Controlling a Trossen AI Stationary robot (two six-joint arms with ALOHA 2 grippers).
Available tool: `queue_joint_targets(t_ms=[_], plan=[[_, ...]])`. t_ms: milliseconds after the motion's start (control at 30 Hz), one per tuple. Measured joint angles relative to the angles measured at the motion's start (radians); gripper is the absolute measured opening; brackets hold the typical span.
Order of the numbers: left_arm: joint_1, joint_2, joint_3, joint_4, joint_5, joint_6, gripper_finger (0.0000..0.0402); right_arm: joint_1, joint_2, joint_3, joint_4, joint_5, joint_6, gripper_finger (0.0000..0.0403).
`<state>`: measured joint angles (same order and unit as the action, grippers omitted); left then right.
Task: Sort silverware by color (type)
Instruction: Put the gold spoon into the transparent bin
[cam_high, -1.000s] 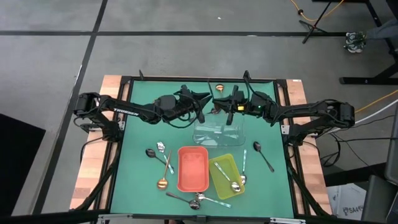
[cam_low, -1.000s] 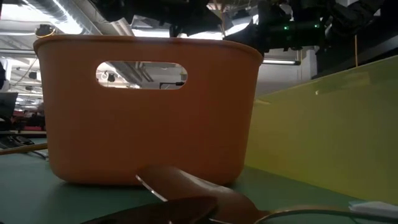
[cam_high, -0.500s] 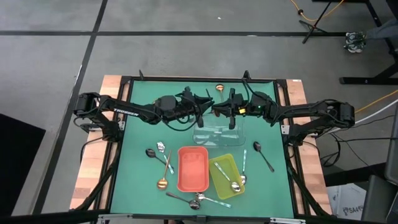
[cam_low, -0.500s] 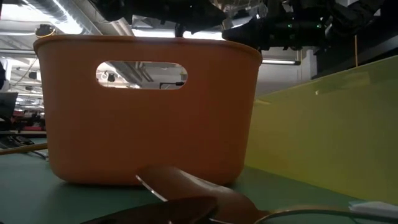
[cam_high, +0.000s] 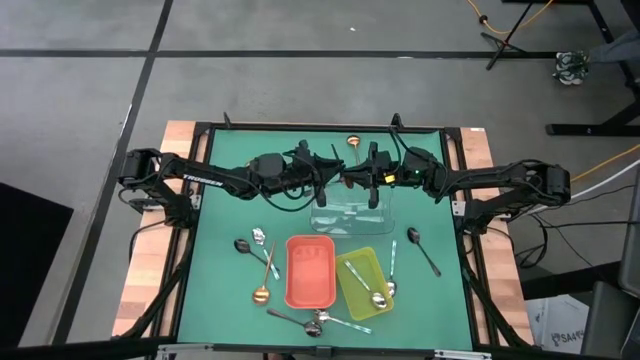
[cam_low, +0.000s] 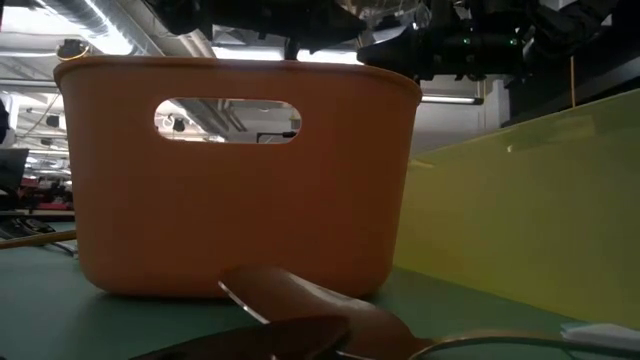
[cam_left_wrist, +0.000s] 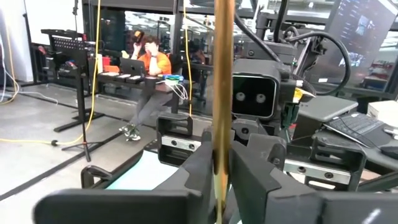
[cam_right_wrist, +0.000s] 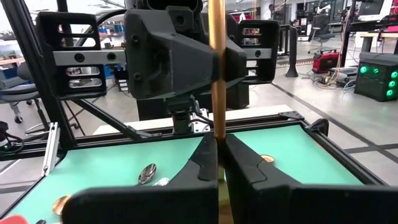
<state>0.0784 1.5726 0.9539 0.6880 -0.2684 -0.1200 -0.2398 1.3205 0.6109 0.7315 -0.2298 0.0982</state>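
Silverware in hand: copper-gold utensil (cam_right_wrist: 216, 74), a slim stiff rod, above the clear tray (cam_high: 352, 214) at 12 o'clock on the worktop (cam_high: 220, 280).
Left gripper (cam_high: 335, 180): fingers (cam_left_wrist: 202, 171) closing around the handle.
Right gripper (cam_high: 352, 180): fingers (cam_right_wrist: 239, 163) pinched shut on it.
Handling: light, rigid, probably slippery; best gripped mid-handle.
Rest: spoons lie around the red tray (cam_high: 310, 271) and yellow-green tray (cam_high: 362, 281).
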Motion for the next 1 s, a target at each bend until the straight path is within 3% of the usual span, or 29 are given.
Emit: queue_joint_targets(t_ms=[133,533,867,1000], plan=[[0.0,0.0,-0.001,0.0,0.0,0.0,0.0018,0.0,0.0,0.0,0.0,0.0,0.0,0.0001],[0.0,0.0,-0.001,0.001,-0.006,0.0,0.0021,0.0,0.0,0.0,0.0,0.0,0.0,0.0001],[0.0,0.0,-0.001,-0.001,-0.007,0.002,0.0021,-0.003,-0.011,0.0,-0.007,0.011,0.002,0.0069],[0.0,0.0,-0.001,-0.001,-0.006,0.002,0.0021,-0.022,-0.074,0.0,-0.029,0.034,-0.001,0.0077]])
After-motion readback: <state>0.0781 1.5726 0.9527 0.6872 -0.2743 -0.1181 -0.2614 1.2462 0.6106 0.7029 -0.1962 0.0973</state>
